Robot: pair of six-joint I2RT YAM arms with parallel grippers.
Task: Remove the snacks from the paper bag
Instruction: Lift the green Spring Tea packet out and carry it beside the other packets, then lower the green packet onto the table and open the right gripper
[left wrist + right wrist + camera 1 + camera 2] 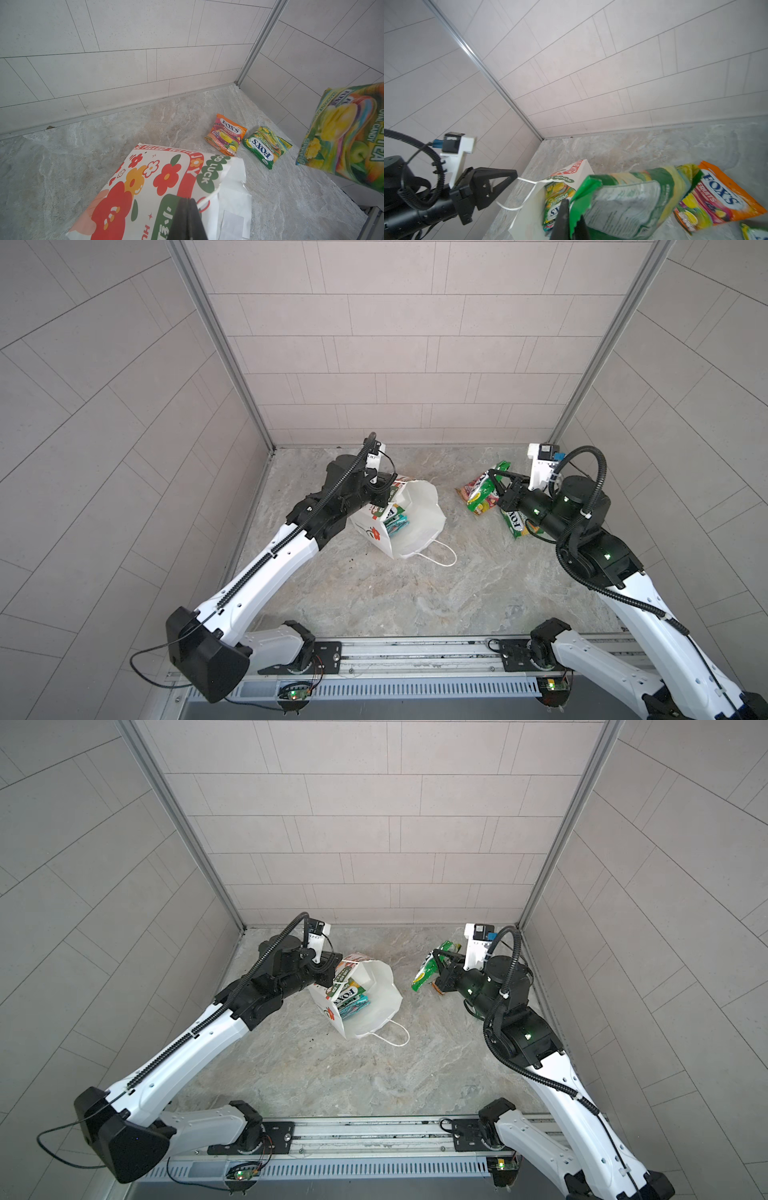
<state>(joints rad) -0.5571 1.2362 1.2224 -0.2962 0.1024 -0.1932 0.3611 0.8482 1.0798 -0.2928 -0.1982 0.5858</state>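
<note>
Your left gripper [514, 176] is pinched closed on the cord handle [527, 181] of the paper bag [419, 506]. The bag sits tilted on the worktop [415, 593] with snacks [395, 519] inside. Your right gripper [572, 209] clamps a green-yellow pouch [629, 199], held above the worktop. An orange pouch [226, 135] and a second green pouch [266, 145] lie nearby.

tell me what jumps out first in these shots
The flowered white bag sits left of centre, open, pouches showing inside, the left claw shut on its cord handle. At back right the right claw holds a green pouch up, near an orange pouch lying on the table.
</note>
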